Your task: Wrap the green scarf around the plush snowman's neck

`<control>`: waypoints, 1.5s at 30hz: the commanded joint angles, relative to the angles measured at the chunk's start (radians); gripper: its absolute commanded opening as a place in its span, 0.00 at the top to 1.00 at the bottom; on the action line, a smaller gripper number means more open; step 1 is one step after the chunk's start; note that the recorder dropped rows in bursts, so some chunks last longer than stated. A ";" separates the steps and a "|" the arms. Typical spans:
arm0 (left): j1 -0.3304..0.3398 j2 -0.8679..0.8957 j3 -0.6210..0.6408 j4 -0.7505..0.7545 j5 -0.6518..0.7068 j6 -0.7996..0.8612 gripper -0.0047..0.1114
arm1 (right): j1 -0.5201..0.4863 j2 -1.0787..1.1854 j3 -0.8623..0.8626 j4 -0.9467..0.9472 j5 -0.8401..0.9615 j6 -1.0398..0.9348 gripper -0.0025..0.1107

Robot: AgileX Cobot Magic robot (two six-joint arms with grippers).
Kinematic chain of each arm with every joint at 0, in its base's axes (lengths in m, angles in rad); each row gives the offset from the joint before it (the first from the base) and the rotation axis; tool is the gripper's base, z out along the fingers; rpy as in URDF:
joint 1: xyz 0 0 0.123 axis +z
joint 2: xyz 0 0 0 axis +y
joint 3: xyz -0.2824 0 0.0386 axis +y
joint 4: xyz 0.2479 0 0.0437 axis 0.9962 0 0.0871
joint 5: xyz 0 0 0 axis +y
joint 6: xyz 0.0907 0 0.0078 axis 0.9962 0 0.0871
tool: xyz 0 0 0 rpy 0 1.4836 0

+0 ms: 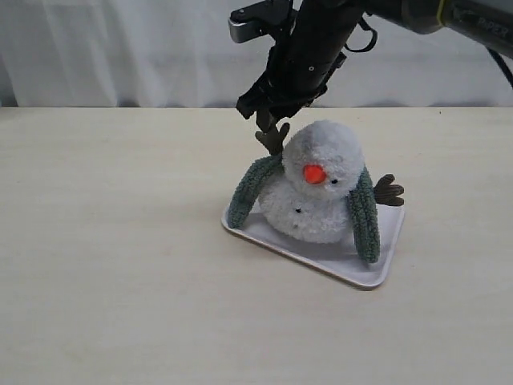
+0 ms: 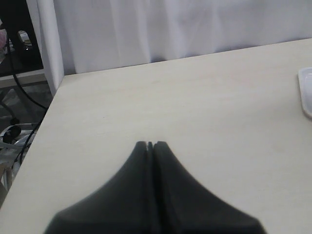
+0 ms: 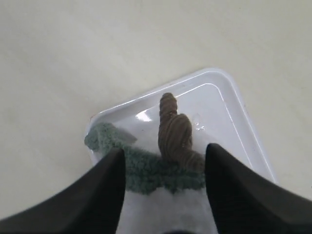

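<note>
Fingers of the left tool (image 2: 150, 145) are pressing together over bare worktop (image 2: 195, 97). Snowman (image 1: 319, 212) is sitting on a white tray (image 1: 365, 273), the green scarf (image 1: 250, 191) draping behind its neck (image 1: 321, 191), ends hanging at its 9 and 3 o'clock. At its 11 o'clock the right tool (image 3: 165, 156) is hovering spread, straddling a brown twig arm (image 3: 173, 134).

The smooth, matt black fingers (image 3: 109, 195) of the right pincer (image 3: 165, 158) stand either side of a brown twig arm (image 3: 173, 134) of ribbed cloth. Against it lies the scarf (image 3: 146, 168), a fuzzy dull-green knit. The snowman (image 1: 325, 192) below the pincer is fluffy white plush. The tray (image 1: 345, 265) under it looks like glossy white plastic, with bright glints. The bench (image 1: 120, 257) around is pale, smooth and matt.
</note>
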 commanded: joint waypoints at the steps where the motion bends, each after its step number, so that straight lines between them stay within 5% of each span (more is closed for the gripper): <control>1: 0.002 -0.003 0.003 -0.003 -0.012 0.000 0.96 | 0.026 -0.037 0.000 0.017 0.075 -0.103 0.54; 14: 0.002 -0.003 0.003 -0.003 -0.012 0.000 0.96 | 0.355 -0.026 0.160 -0.491 -0.041 -0.498 0.55; 22: 0.002 -0.003 0.003 -0.003 -0.012 0.000 0.96 | 0.373 0.074 0.257 -0.684 -0.072 -0.485 0.44; 29: 0.002 -0.003 0.003 -0.003 -0.012 0.000 0.96 | 0.373 0.147 0.259 -0.917 -0.072 -0.348 0.44; 32: 0.002 -0.003 0.003 -0.003 -0.012 0.000 0.96 | 0.373 0.159 0.259 -0.919 -0.069 -0.348 0.53; 38: 0.002 -0.003 0.003 -0.003 -0.012 0.000 0.96 | 0.381 0.154 0.259 -0.911 -0.011 -0.350 0.94; 45: 0.002 -0.003 0.003 -0.003 -0.010 0.000 0.96 | 0.378 0.081 0.259 -0.901 0.010 -0.341 0.94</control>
